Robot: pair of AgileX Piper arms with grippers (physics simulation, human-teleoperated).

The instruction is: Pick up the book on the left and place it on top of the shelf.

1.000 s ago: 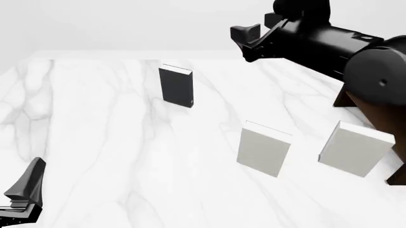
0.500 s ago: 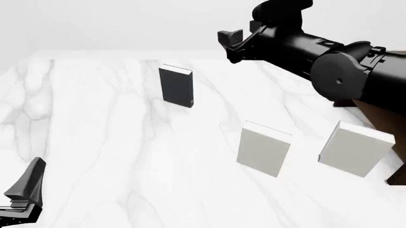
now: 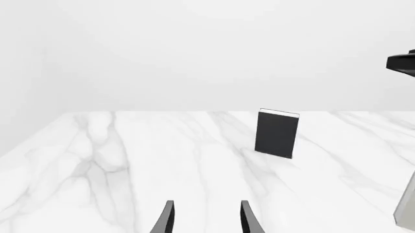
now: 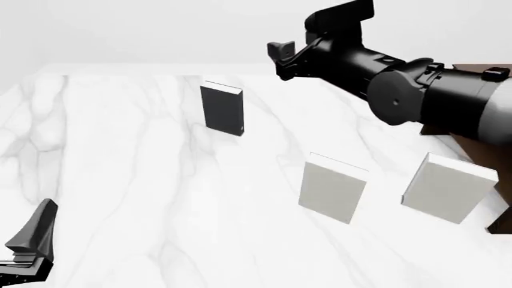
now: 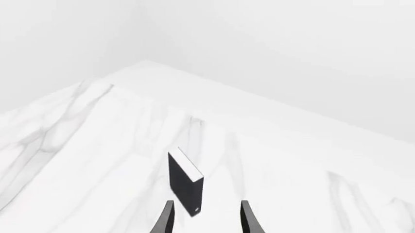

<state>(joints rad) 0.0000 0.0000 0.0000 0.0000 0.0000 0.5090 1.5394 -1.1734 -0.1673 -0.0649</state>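
Observation:
The book [image 4: 222, 109], slim and charcoal with white page edges, stands upright on the marble table at the far left-centre. It also shows in the left wrist view [image 3: 277, 133] and the right wrist view [image 5: 185, 182]. My right gripper [image 4: 282, 60] hangs open in the air, above and to the right of the book, holding nothing. Its fingers [image 5: 167, 218] frame the book from above. My left gripper [image 4: 32, 237] rests open and empty at the near left corner, far from the book. Only brown slivers of the shelf [image 4: 502, 157] show at the right edge, behind the right arm.
Two wider pale books stand upright on the near right of the table, one in the middle [image 4: 332, 189] and one closer to the shelf [image 4: 446, 187]. The bulky right arm [image 4: 432, 99] crosses above them. White marble table [image 4: 120, 180] stretches to the left.
The right arm has swung left and a little lower, bringing its gripper closer to the charcoal book. The left gripper and all the books have not moved.

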